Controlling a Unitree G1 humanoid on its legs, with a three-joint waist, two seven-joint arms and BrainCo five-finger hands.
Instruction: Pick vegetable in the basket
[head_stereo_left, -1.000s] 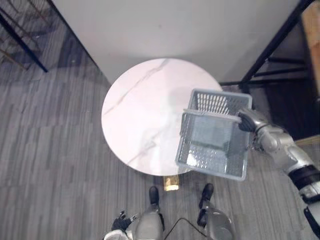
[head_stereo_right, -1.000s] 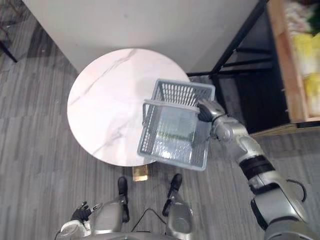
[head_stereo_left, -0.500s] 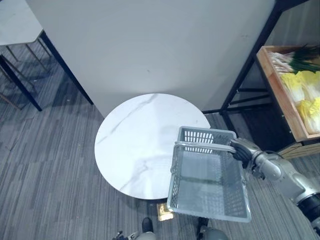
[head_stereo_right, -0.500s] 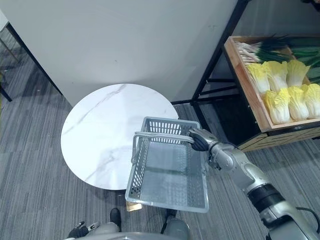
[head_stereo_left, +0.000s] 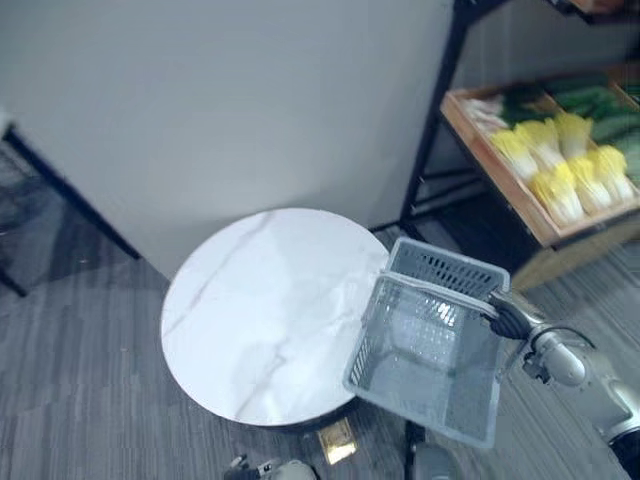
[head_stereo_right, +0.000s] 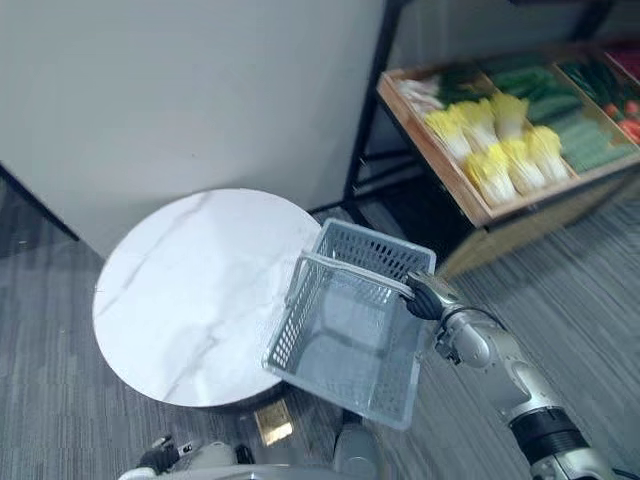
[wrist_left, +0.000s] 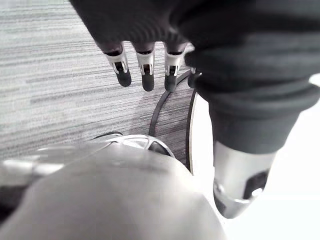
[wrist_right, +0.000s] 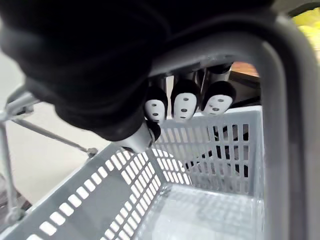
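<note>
1. The vegetables lie in a wooden tray (head_stereo_right: 432, 150) on a dark rack at the far right. The Chinese cabbages (head_stereo_right: 503, 148) sit in the middle of the tray, with long green vegetables (head_stereo_right: 562, 118) to their right.
2. The cabbages lie far and to the right of the grey basket (head_stereo_right: 298, 322), well apart from it. Their long axes run roughly near to far.
3. The basket is empty. It hangs tilted over the right edge of the round marble counter (head_stereo_right: 180, 290).
4. The right hand (head_stereo_right: 426, 297) is the nearer one to the tray. Its fingers (wrist_right: 184, 102) are curled round the basket's handle (wrist_right: 281, 105), so it is not free to pick.
5. The left hand (wrist_left: 145, 69) hangs low at the near left above the floor, far from the tray. Its fingers are straight and hold nothing. Reaching the cabbages with it would likely mean closing in on the rack first.
6. Count:
   - one basket
   - one counter
   - one tray
   - six cabbages in two rows, as far as the blur allows
   - the green vegetables are too blurred to count
</note>
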